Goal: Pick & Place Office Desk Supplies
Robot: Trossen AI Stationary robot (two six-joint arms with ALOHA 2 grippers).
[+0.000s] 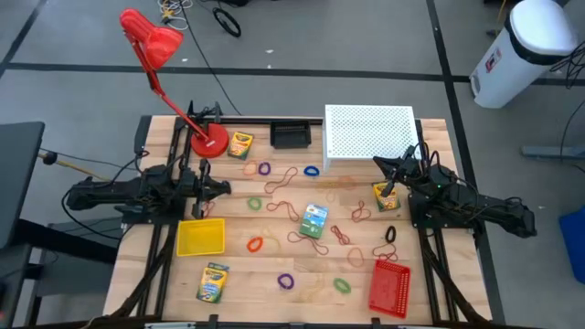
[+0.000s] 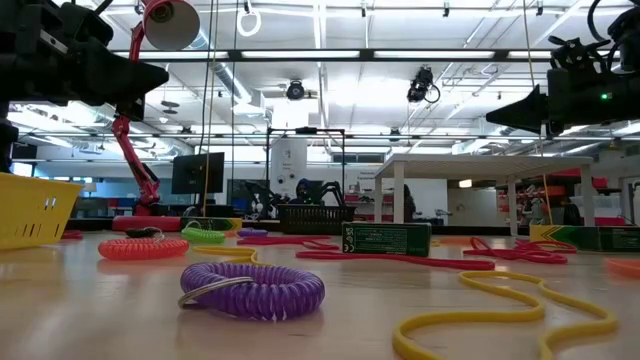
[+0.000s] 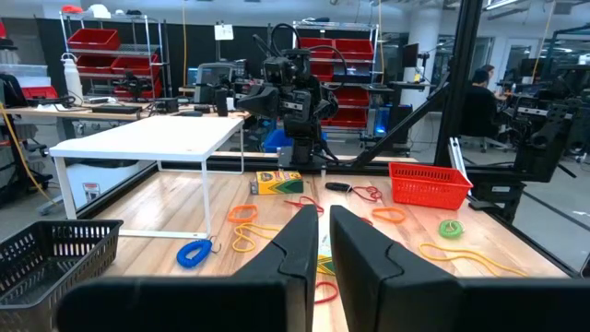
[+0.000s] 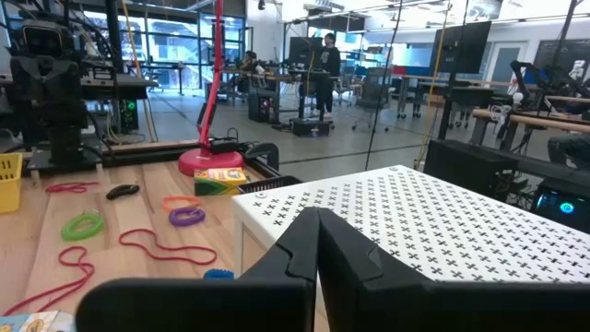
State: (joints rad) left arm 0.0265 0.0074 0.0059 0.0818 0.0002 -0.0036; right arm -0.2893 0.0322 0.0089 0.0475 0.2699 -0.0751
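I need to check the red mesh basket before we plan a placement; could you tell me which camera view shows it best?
The high view shows the red mesh basket best: whole, from above, at the table's near right corner. The left wrist view shows it side-on across the table, beyond that pincer. The low view and the right wrist view do not show it clearly.

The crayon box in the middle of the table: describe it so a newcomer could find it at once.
Start from the white perforated shelf at the table's far edge, then come toward the near edge to the table's centre. There, among loose rubber-band loops, lies the crayon box. Its face is blue and green, while the other crayon boxes are mostly yellow.
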